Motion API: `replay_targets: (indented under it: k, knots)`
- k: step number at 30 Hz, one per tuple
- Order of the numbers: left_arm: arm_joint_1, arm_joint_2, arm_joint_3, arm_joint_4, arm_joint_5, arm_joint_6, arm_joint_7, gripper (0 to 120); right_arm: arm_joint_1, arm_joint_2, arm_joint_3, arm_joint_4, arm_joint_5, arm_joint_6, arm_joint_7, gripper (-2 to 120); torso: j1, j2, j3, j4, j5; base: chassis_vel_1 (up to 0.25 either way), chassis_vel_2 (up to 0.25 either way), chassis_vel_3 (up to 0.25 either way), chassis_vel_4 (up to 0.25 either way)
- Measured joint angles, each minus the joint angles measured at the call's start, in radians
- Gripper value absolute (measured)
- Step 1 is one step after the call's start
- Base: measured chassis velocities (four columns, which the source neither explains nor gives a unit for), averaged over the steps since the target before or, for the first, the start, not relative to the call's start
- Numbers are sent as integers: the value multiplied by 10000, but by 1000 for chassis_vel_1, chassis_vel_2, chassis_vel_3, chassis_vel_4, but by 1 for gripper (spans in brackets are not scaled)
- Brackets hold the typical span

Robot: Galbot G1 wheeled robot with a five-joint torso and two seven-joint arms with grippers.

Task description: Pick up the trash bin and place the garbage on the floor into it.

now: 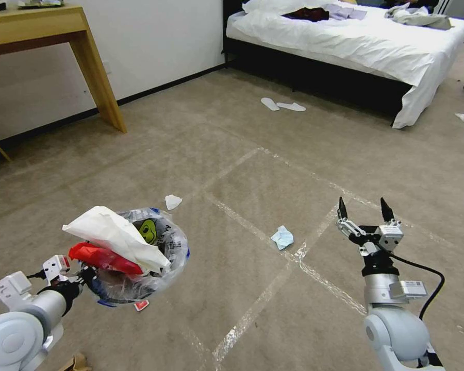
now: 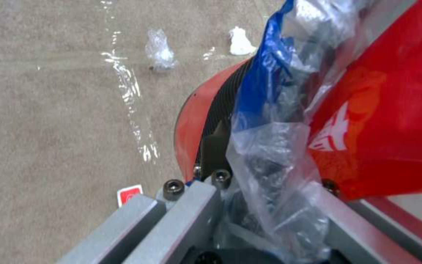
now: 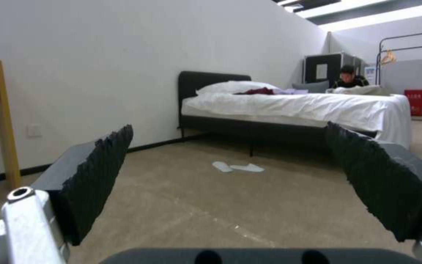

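Above the floor (image 1: 232, 154), the left gripper (image 1: 80, 278) pinches the bin (image 1: 134, 257) by its rim, holding it tilted mouth-up, seemingly to receive litter. The right gripper (image 1: 365, 211) hovers empty, jaws spread, near a blue wad (image 1: 282, 237); a white tissue (image 1: 172, 201) lies beyond the bin.

white bed (image 1: 355, 41), wooden table (image 1: 41, 28), slippers (image 1: 283, 105)

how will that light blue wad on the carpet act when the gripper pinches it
The light blue wad looks crumpled and soft, so it will probably squash rather than resist. It seems very light for its size. Lying flat on the carpet, it is unlikely to roll. The open right gripper hovers nearby.
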State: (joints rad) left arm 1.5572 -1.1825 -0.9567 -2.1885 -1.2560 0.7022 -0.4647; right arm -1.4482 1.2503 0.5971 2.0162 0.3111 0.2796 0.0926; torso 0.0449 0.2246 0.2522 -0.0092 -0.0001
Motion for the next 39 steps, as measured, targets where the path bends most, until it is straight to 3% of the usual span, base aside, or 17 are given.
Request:
replay_targets:
  k: [39]
  knots:
    - [-141, 198, 16, 304, -83, -9, -6, 0, 323, 216, -215, -428, -142, -106, -69, 100, 0, 0, 0, -1, 1, -99, 96, 98, -92]
